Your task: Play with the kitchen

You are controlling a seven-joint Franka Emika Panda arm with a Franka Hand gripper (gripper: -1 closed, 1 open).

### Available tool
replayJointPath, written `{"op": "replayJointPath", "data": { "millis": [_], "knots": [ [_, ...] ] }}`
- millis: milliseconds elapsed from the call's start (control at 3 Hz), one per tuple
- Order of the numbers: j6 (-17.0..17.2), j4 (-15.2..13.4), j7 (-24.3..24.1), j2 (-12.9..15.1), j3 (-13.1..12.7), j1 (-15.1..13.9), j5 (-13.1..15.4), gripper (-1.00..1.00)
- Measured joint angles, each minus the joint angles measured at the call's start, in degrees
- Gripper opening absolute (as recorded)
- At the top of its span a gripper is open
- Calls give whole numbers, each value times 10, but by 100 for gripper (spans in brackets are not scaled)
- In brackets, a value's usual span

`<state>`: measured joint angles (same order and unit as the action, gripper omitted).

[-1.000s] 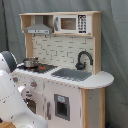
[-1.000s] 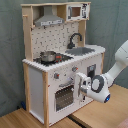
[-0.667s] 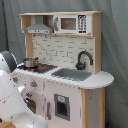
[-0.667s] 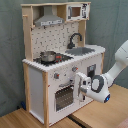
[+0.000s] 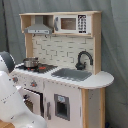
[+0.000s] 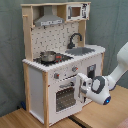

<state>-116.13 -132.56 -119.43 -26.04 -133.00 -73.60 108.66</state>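
Standing tall at centre in both exterior views: the kitchen point(image 5: 60, 65), white and light wood, backed by a grey curtain point(image 6: 112, 25). Up top, a hood point(image 5: 39, 29) and a microwave point(image 5: 72, 23) side by side. Reaching in from the second exterior view's right, the white arm point(image 6: 117, 67), wrist pressed close to the front panel. Below the knobs, the windowed oven door point(image 6: 65, 96). On the counter, a grey sink point(image 5: 71, 74) under a black faucet point(image 5: 83, 59). On the stovetop, a small pot point(image 6: 48, 56). Gripper point(image 6: 81, 87) right at the oven door's edge; fingers — cannot tell if apart or together.
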Motion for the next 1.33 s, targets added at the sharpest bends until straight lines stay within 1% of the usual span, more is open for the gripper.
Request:
{"op": "replayJointPath", "data": {
  "millis": [667,1000,1333],
  "knots": [
    [9,23,58,0,-16,4,-105,-100],
    [13,39,92,-7,-18,3,-150,-100],
    [30,55,117,-19,-26,3,-197,-100]
  ]
}}
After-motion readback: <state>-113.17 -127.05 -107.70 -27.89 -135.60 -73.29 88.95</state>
